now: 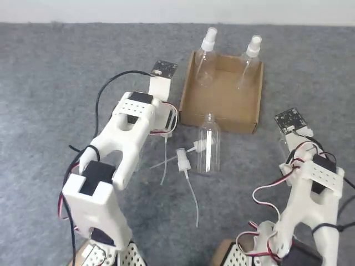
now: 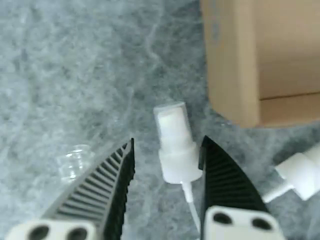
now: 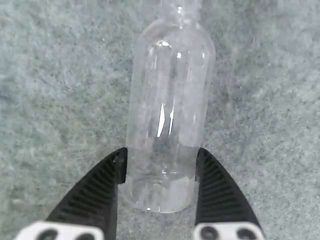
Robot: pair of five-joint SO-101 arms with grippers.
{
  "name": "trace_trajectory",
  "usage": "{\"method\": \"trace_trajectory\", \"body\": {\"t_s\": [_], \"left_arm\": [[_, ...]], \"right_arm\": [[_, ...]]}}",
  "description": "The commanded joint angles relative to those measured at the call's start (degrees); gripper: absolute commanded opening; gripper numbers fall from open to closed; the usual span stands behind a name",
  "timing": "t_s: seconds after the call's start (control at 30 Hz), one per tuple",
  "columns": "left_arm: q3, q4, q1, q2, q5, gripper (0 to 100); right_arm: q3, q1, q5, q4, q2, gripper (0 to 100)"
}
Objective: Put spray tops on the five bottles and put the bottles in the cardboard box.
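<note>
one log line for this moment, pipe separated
left gripper: open, straddling loose spray top | right gripper: shut on clear bottle | cardboard box: two capped bottles inside | centre: uncapped bottle upright

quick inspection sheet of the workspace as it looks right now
surface: grey carpet
job's things: cardboard box holds two topped bottles; capless bottle upright in front of it; loose spray tops on the carpet
clutter: nothing seen
grippers: left gripper open, astride a spray top; right gripper at the base of a clear bottle
cables: black cable arcs off the left arm; wires loop at the right arm
surroundings: pale wall behind
</note>
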Motion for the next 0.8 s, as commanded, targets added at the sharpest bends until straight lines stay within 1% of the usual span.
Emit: {"method": "trace_trajectory", "body": {"t_s": [0.0,0.27,0.6,0.77], "left_arm": [[-2.6,-1.1,-0.6,-0.9,-0.6,19],[-6.0,-0.9,-0.7,-0.3,-0.6,19],[-5.8,-1.1,-0.7,0.0,-0.6,19],[-5.7,-2.0,-0.7,4.7,-0.6,19]], "right_arm": [[5.5,-0.4,0.8,-0.1,1.9,5.6],[5.5,-0.4,0.8,-0.1,1.9,5.6],[5.5,-0.4,0.8,0.1,1.9,5.6],[5.5,-0.4,0.8,0.3,1.9,5.6]]}}
